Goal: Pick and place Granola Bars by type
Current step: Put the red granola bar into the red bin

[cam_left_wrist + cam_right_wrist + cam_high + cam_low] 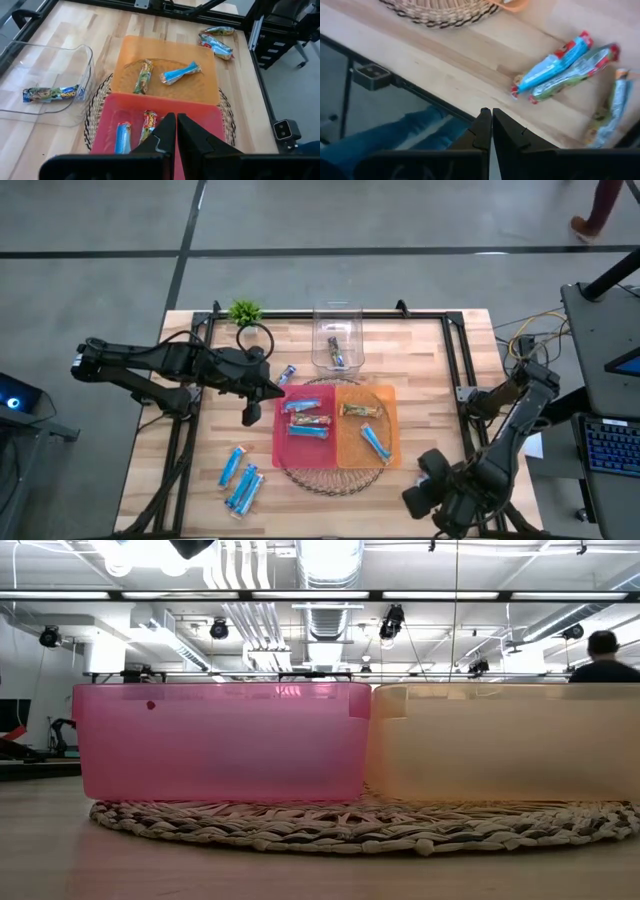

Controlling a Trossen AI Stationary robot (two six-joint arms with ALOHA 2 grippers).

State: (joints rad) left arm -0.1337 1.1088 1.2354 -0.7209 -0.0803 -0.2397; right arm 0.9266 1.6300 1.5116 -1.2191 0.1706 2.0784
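Observation:
Granola bars lie in several places. The red bin [282, 442] holds blue and brown ones [148, 124]. The orange bin [392, 425] holds a green-brown bar [143, 76] and a blue bar [180, 73]. One bar [51, 93] lies in the clear bin [337, 330]. Loose blue bars [240, 477] lie on the table's near left, and others [570, 65] near the right corner. My left gripper [176, 129] hovers shut over the red bin's left edge [277, 392]. My right gripper [491, 122] hangs shut over the table's near edge, short of the loose bars there, holding nothing.
Both bins stand on a round woven mat [360, 825]. A small green plant [244, 311] stands at the far left. A black frame [455, 350] runs along the table's sides. A person's leg in blue trousers [395, 145] shows below the near edge.

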